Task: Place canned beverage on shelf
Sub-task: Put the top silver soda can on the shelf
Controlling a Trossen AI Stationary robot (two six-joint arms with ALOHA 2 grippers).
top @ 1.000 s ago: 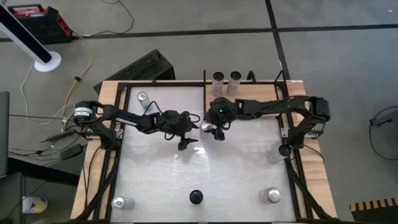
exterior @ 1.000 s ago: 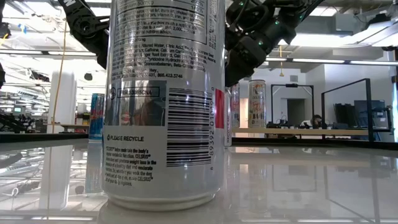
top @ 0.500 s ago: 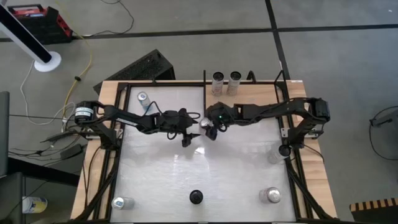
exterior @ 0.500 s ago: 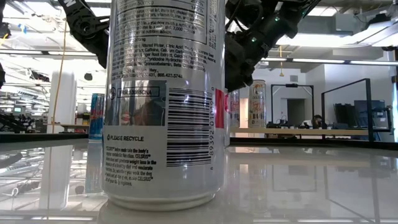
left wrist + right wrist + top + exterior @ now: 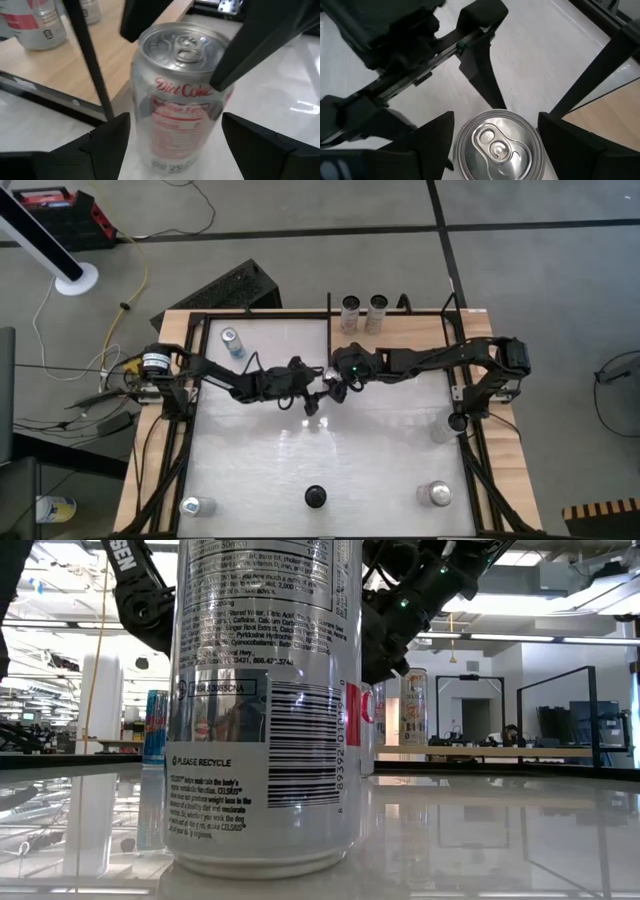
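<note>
A silver Diet Coke can (image 5: 180, 100) stands upright over the white tabletop's middle (image 5: 329, 378). My right gripper (image 5: 495, 116) reaches in from the table's right and is shut on its upper part. My left gripper (image 5: 176, 120) comes from the table's left (image 5: 312, 398) and is open. Its fingers flank the can's lower half on the near-left side without touching it. The shelf (image 5: 420, 330), a light-wood panel with black rods, lies at the table's far right. In the low view a big can hides most of the Diet Coke can. My right gripper pinches the can between its two fingers (image 5: 235, 65), on opposite sides just under the top rim (image 5: 465, 145). The fingers slant down from the table's right. The can is about upright; whether its base rests on the table I cannot tell.
Two cans (image 5: 350, 311) (image 5: 377, 310) stand on the shelf's left end. Other cans stand at the far left (image 5: 231, 340), near left (image 5: 197, 505) and near right (image 5: 436, 494). A tall can (image 5: 265, 710) stands just in front of the low camera.
My left gripper has moved toward the table's right and far side, up to the can, sinking a little and rolling at the wrist; it stays open. My right gripper has rolled at the wrist and shifted slightly left with the can.
</note>
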